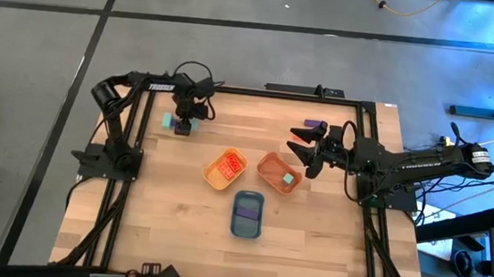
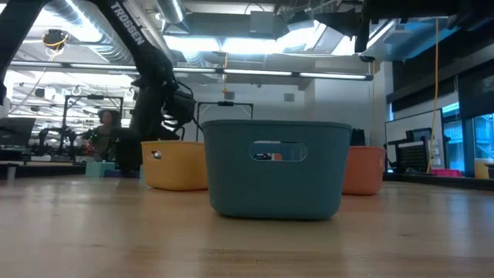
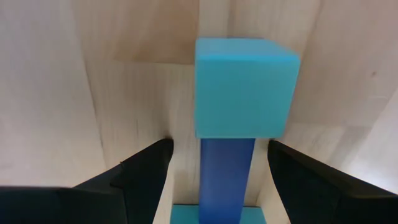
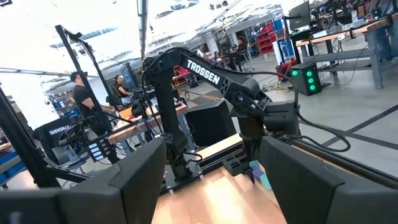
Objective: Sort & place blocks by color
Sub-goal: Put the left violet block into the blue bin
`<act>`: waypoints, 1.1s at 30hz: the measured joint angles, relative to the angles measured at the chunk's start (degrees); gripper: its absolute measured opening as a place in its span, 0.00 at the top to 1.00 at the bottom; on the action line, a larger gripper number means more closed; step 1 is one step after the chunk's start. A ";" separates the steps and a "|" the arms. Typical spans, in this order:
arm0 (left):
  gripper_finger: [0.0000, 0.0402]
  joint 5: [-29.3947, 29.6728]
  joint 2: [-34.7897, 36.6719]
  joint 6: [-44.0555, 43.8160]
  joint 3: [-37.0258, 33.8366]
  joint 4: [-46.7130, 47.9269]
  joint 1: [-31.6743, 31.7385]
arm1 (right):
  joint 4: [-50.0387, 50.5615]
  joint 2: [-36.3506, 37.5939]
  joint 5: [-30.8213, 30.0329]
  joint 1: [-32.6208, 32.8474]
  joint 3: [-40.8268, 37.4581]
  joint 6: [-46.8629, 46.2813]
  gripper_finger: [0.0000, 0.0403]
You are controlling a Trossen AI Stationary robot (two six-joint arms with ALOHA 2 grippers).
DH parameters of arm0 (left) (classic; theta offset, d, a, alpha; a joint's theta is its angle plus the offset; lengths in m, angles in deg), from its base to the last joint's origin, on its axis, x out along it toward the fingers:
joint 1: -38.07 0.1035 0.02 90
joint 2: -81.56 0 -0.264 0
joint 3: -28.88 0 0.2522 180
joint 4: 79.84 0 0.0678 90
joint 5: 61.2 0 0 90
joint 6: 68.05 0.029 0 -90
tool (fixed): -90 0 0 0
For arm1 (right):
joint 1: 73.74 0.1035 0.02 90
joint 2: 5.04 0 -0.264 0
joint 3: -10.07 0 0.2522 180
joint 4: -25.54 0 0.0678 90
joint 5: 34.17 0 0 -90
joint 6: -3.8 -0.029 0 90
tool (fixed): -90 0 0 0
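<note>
High view: the left gripper (image 1: 183, 122) hangs at ten o'clock on the table (image 1: 176, 231), jaws spread wide straddling a teal block (image 3: 245, 87) and a dark blue block (image 3: 227, 177) without gripping; the right gripper (image 1: 304, 149) waits at two o'clock, parted and empty, beside a purple block (image 1: 314, 125)

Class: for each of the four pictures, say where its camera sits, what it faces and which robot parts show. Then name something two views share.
High: above, facing down; both arms, left gripper, right gripper, three trays.
Low: table height; blue tray nearest, left arm behind, right gripper at the top right.
Left wrist: faces down past open fingers at a teal block.
Right wrist: faces across the table past its fingers at the left arm.
Shared: high and left wrist both show the teal block.
</note>
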State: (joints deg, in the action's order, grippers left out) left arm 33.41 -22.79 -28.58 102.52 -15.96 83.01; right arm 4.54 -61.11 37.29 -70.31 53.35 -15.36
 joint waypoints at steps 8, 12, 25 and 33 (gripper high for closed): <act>0.35 1.91 -0.04 -1.57 -1.16 -2.09 -0.83 | 0.00 0.00 0.00 0.00 0.00 0.04 0.34; 0.42 3.23 -0.09 -1.60 -1.22 -2.01 -1.19 | -0.02 0.00 0.02 0.00 0.00 -0.02 0.34; 0.77 3.32 1.05 -1.89 -1.39 -0.93 -1.14 | -0.02 0.00 0.09 0.00 0.00 -0.06 0.34; 0.77 4.50 7.07 -0.06 0.49 2.27 -0.70 | -0.04 0.00 0.15 0.02 0.00 0.02 0.34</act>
State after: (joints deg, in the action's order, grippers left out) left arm 37.91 -15.73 -28.64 103.02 -13.69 82.31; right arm 4.49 -61.11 37.44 -70.29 53.35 -15.34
